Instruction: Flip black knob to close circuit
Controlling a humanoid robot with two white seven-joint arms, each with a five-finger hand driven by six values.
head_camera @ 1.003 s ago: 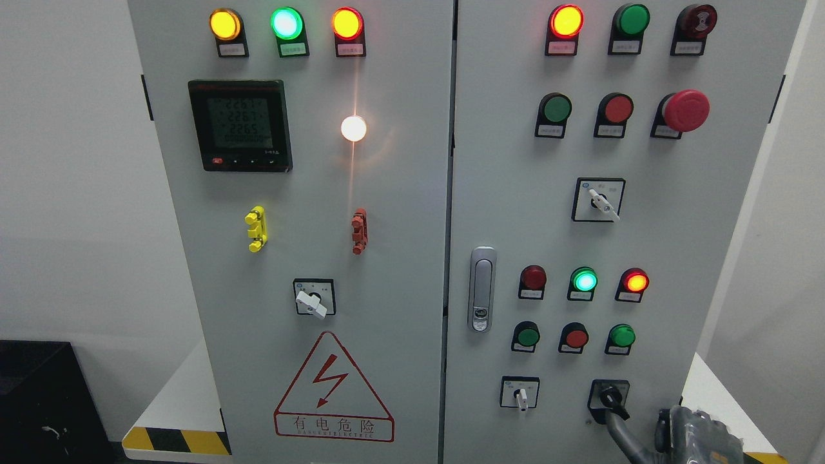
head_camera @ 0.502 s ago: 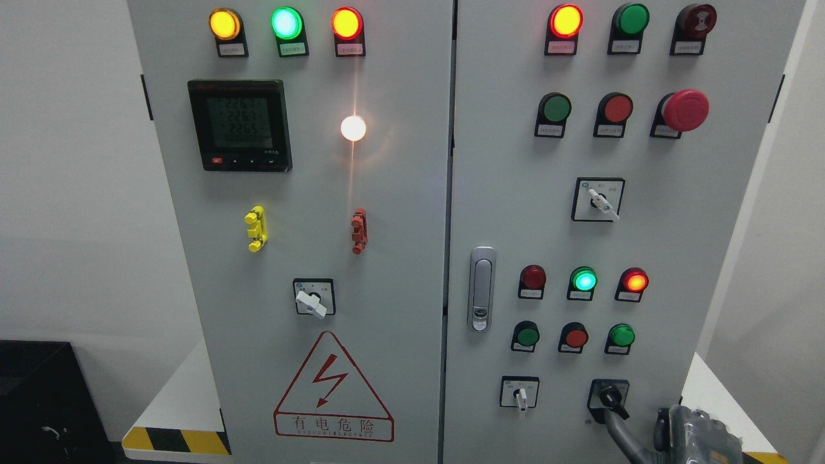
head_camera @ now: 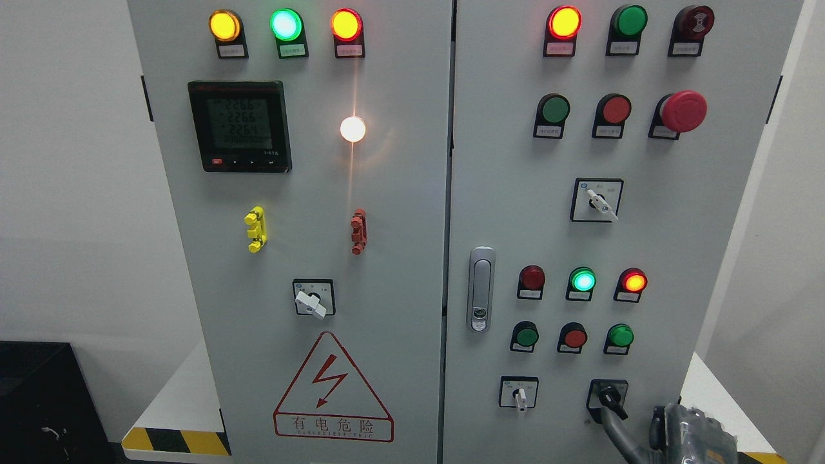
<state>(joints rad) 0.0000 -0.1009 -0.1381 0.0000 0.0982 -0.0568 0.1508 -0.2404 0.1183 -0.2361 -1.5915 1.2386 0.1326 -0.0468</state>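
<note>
The black knob (head_camera: 608,396) sits on a square plate at the lower right of the grey cabinet's right door (head_camera: 670,258). Its lever points down and to the right. My right hand (head_camera: 691,437) comes in at the bottom right corner, mostly cut off by the picture's edge. One grey finger (head_camera: 620,430) stretches up and to the left from it and ends at the lower tip of the lever. Nothing is grasped. The left arm does not show.
A white-handled selector (head_camera: 519,394) sits left of the knob, with three round buttons (head_camera: 573,337) and three lamps (head_camera: 583,281) above. A silver door latch (head_camera: 479,289) is further left. A white ledge (head_camera: 706,393) with hazard stripes lies by my hand.
My right hand has edged slightly to the left. The black knob's lever points the same way as before.
</note>
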